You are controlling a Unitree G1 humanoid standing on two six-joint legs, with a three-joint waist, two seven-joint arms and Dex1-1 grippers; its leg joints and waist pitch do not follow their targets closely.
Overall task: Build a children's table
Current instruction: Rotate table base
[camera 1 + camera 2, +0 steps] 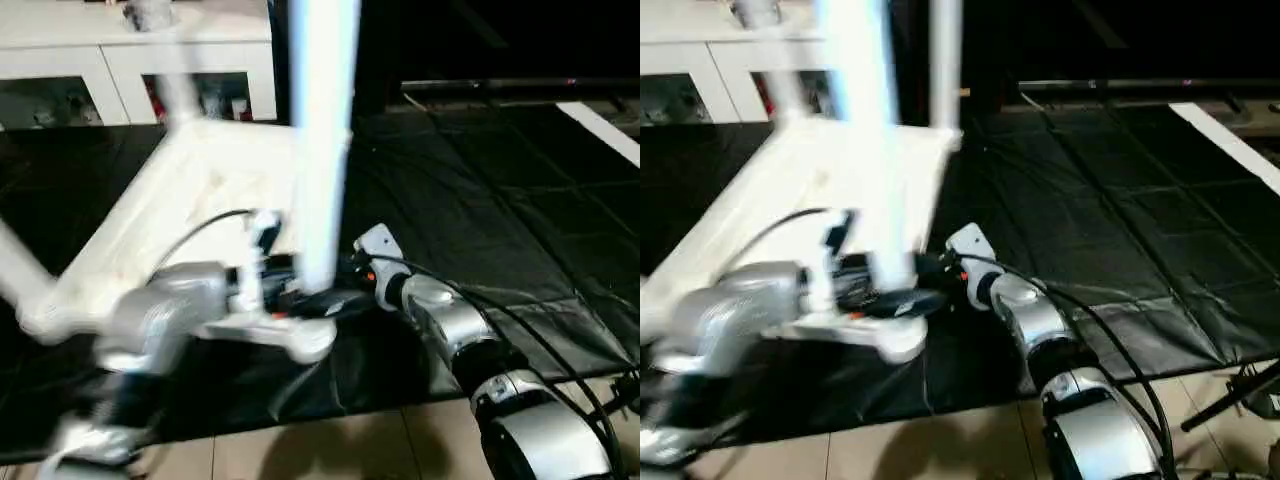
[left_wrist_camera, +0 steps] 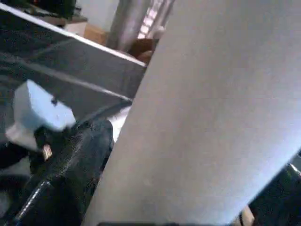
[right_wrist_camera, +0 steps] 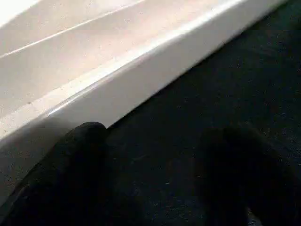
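The children's table lies upside down on the black mat, its white top [image 1: 200, 190] facing me. Legs stand up from its corners: a near one [image 1: 322, 130], a far one [image 1: 945, 60] and a blurred one at the back left [image 1: 175, 90]. Another leg [image 1: 20, 265] slants off at the left. My left gripper [image 1: 295, 300] sits at the foot of the near leg with its jaws wide, and that leg [image 2: 211, 113] looms right in front of its wrist camera. My right gripper [image 3: 160, 179] is open over the mat, beside the top's edge [image 3: 141, 80], with nothing between its fingers [image 3: 80, 165].
A white cabinet [image 1: 130, 60] with glass doors stands behind the table. The black mat [image 1: 480, 220] stretches to the right, with a white strip [image 1: 600, 130] at its far side. Tiled floor [image 1: 350, 440] runs along the near edge. Black cables [image 1: 540, 340] trail over my right forearm.
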